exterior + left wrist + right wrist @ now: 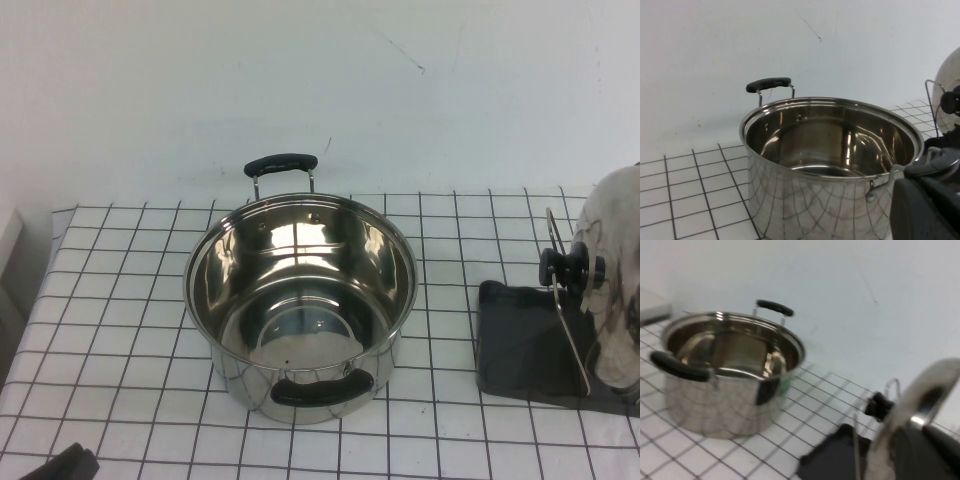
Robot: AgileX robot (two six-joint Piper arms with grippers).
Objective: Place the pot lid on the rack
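Left gripper (62, 464) sits at the counter's (120, 330) near-left corner, fingers unreadable. Pot lid (612, 290) stands upright in the rack (520, 340) by the right edge; right gripper unseen.

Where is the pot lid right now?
In the high view the pot lid stands on edge at the table's far right, on the rack, right of the open pot. The left end effector sits at the near-left corner; the right end effector isn't visible.
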